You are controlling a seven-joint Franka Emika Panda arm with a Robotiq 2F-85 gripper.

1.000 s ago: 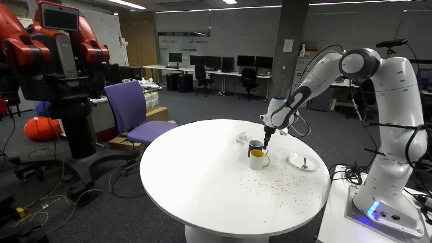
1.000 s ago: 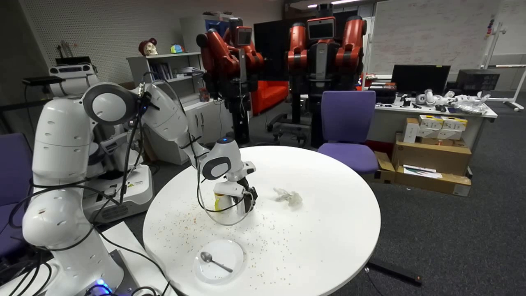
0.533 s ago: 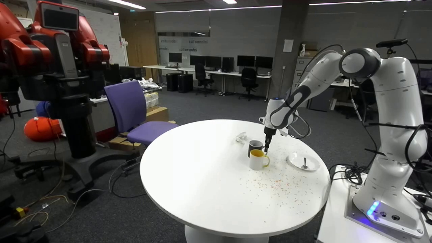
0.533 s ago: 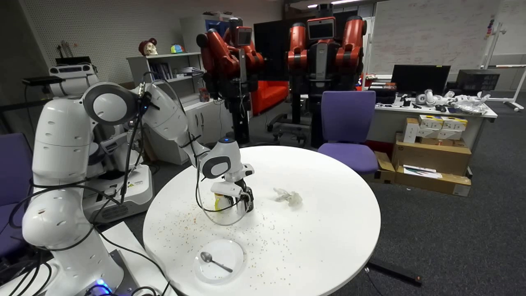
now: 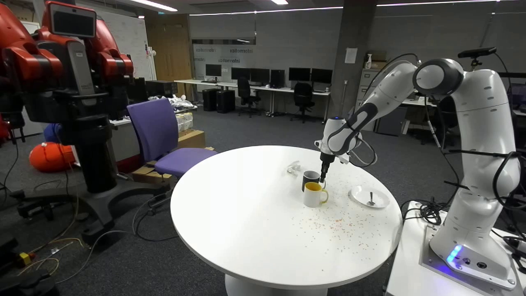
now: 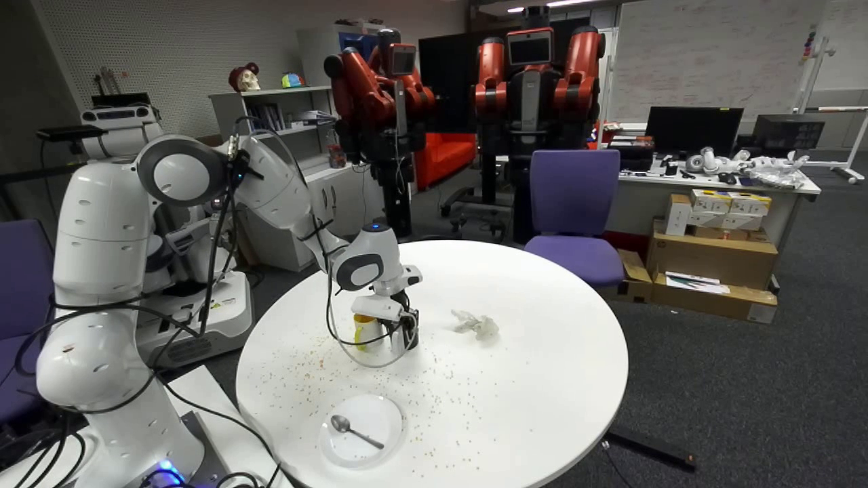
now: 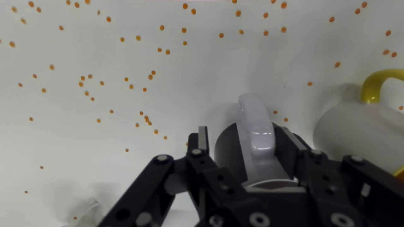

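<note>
A dark mug (image 5: 310, 177) with a pale handle (image 7: 256, 124) stands upright on the round white table (image 5: 230, 218). My gripper (image 7: 247, 137) is lowered over the handle side, the handle between its fingers. The right finger (image 7: 288, 142) in the wrist view is close against the handle; whether it touches cannot be told. A clear gap separates the left finger (image 7: 203, 138) from the handle. Close by stands a white mug (image 7: 350, 132) with yellow inside and a yellow handle. In an exterior view the gripper (image 6: 409, 332) hides most of the dark mug.
Small orange bits are scattered over the table. A white plate (image 6: 380, 412) with a spoon (image 6: 341, 424) lies nearer the robot's base. Crumpled clear plastic (image 6: 477, 325) sits beyond the dark mug. A purple chair (image 6: 575, 196) stands at the table's edge.
The gripper dipped a little half a second ago and has since risen slightly, staying beside the dark mug. Both mugs stand where they were.
</note>
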